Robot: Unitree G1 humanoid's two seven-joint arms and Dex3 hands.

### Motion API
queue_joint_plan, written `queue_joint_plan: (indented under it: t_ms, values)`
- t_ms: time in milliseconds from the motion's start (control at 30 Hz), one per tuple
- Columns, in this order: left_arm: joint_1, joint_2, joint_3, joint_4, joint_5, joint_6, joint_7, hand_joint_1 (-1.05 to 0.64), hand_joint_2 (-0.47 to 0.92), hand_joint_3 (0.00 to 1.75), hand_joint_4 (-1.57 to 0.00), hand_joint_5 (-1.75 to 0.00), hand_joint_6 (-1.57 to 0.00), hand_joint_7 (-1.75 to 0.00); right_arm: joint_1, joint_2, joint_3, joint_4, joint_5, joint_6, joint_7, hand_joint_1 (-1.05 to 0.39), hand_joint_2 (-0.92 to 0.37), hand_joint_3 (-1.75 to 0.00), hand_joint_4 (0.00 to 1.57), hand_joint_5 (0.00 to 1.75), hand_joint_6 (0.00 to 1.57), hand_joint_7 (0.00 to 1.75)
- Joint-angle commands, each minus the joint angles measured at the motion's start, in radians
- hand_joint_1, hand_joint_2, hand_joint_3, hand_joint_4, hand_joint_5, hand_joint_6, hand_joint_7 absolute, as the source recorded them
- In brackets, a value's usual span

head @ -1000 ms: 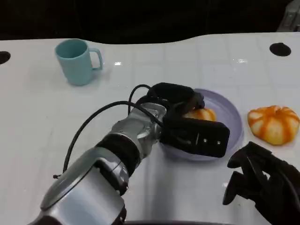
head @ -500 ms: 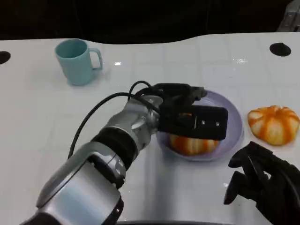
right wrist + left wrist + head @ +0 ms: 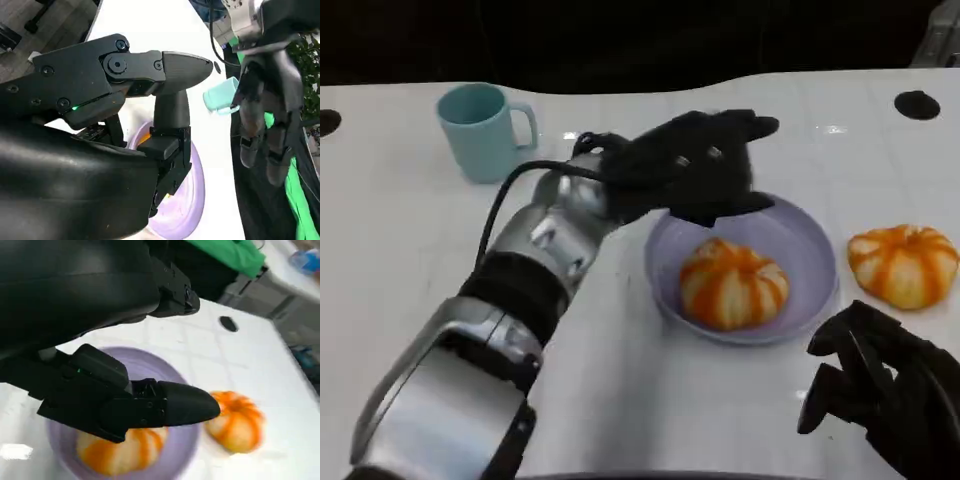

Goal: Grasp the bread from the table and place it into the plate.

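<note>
Bread (image 3: 732, 284): orange-striped round bun, lying in the lavender plate (image 3: 812, 232), just below and clear of the left robot hand (image 3: 705, 160). Left robot hand: raised over the plate's far rim, fingers apart, holding nothing. Second bun (image 3: 904, 264): on the white counter (image 3: 410, 260), beside the plate, just beyond the right robot hand (image 3: 880, 395). Right robot hand: low at the counter's near edge, fingers loosely curled, empty. Teal mug (image 3: 482, 130): upright, well apart from the left robot hand.
</note>
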Motion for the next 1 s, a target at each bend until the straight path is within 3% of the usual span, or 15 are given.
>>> queue_joint_plan:
  t_ms: [33, 100, 167, 233, 300, 467, 500, 600, 733, 800, 1000]
  values:
    - [0.123, 0.027, 0.089, -0.162, -0.127, 0.085, -0.059, -0.82, 0.92, 0.45, -0.33, -0.19, -0.35, -0.10, -0.002, -0.005, -0.013, 0.008, 0.013, -0.013, 0.007, -0.43, -0.92, -0.41, 0.64, 1.75, 0.48, 1.64]
    - [0.202, 0.014, 0.144, -0.264, -0.202, 0.143, -0.048, -0.74, 0.92, 0.40, -0.45, -0.29, -0.47, -0.14, 0.001, -0.008, -0.014, 0.009, 0.013, -0.016, 0.013, -0.43, -0.92, -0.41, 0.64, 1.75, 0.48, 1.64]
    - [0.258, 0.007, 0.177, -0.350, -0.258, 0.203, -0.048, -0.71, 0.92, 0.39, -0.44, -0.50, -0.56, -0.11, 0.002, -0.009, -0.015, 0.008, 0.013, -0.017, 0.015, -0.43, -0.92, -0.40, 0.64, 1.75, 0.48, 1.63]
    - [0.326, 0.008, 0.217, -0.461, -0.345, 0.291, -0.080, -0.69, 0.92, 0.43, -0.38, -0.83, -0.64, -0.12, 0.003, -0.010, -0.015, 0.003, 0.013, -0.012, 0.012, -0.43, -0.92, -0.40, 0.64, 1.75, 0.48, 1.63]
    - [0.392, 0.016, 0.260, -0.576, -0.444, 0.398, -0.111, -0.66, 0.92, 0.45, -0.40, -1.01, -0.71, -0.16, 0.004, -0.010, -0.015, -0.003, 0.012, -0.003, 0.005, -0.44, -0.92, -0.40, 0.64, 1.75, 0.48, 1.63]
    - [0.516, 0.023, 0.334, -0.783, -0.614, 0.599, -0.093, -0.65, 0.92, 0.41, -0.52, -1.22, -0.80, -0.28, 0.005, -0.009, -0.016, -0.007, 0.014, 0.001, 0.001, -0.44, -0.92, -0.39, 0.64, 1.75, 0.48, 1.63]
    - [0.529, 0.023, 0.343, -0.809, -0.635, 0.631, -0.083, -0.65, 0.92, 0.40, -0.54, -1.27, -0.77, -0.39, 0.005, -0.009, -0.016, -0.007, 0.014, -0.001, 0.002, -0.44, -0.92, -0.39, 0.64, 1.75, 0.48, 1.63]
    - [0.618, -0.019, 0.405, -0.925, -0.744, 0.745, -0.005, -0.64, 0.92, 0.38, -0.62, -1.48, -0.63, -0.92, 0.005, -0.012, -0.015, -0.008, 0.011, -0.004, 0.005, -0.44, -0.92, -0.40, 0.65, 1.75, 0.48, 1.63]
    - [0.693, -0.042, 0.420, -1.013, -0.794, 0.787, 0.052, -0.62, 0.92, 0.41, -0.64, -1.62, -0.60, -1.17, 0.003, -0.010, -0.015, -0.012, 0.013, 0.004, -0.001, -0.44, -0.92, -0.40, 0.64, 1.75, 0.49, 1.63]
    - [0.762, -0.065, 0.426, -1.081, -0.819, 0.805, 0.094, -0.61, 0.92, 0.45, -0.64, -1.72, -0.55, -1.44, 0.003, -0.008, -0.014, -0.017, 0.013, 0.011, -0.007, -0.44, -0.92, -0.39, 0.64, 1.75, 0.48, 1.63]
    - [0.901, -0.111, 0.429, -1.216, -0.872, 0.835, 0.190, -0.59, 0.92, 0.45, -0.75, -1.75, -0.58, -1.61, 0.004, -0.010, -0.011, -0.024, 0.011, 0.011, -0.007, -0.44, -0.92, -0.40, 0.63, 1.75, 0.48, 1.63]
